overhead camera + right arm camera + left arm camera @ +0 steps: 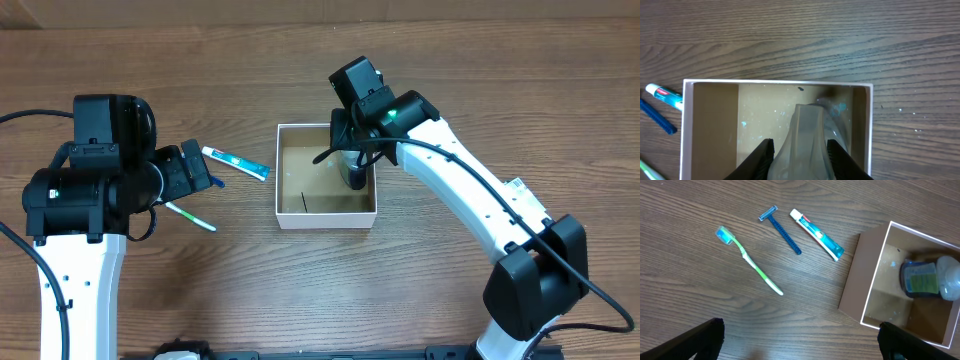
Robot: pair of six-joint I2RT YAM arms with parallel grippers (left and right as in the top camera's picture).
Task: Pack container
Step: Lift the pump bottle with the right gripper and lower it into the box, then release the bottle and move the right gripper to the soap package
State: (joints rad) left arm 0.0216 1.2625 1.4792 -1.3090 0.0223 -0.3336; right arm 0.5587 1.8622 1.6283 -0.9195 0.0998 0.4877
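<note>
The container (327,220) is a small square white-walled box with a brown inside, at the table's middle. It also shows in the left wrist view (855,285) and the right wrist view (775,81). My right gripper (352,150) (801,144) is shut on a clear bottle (356,178) (807,135) and holds it inside the container at its right side. The bottle (927,277) has a green label. My left gripper (195,170) (800,340) is open and empty above the table, left of the container.
Left of the container lie a toothpaste tube (237,162) (817,234), a blue razor (213,182) (782,230) and a green toothbrush (190,215) (750,262), all flat on the wooden table.
</note>
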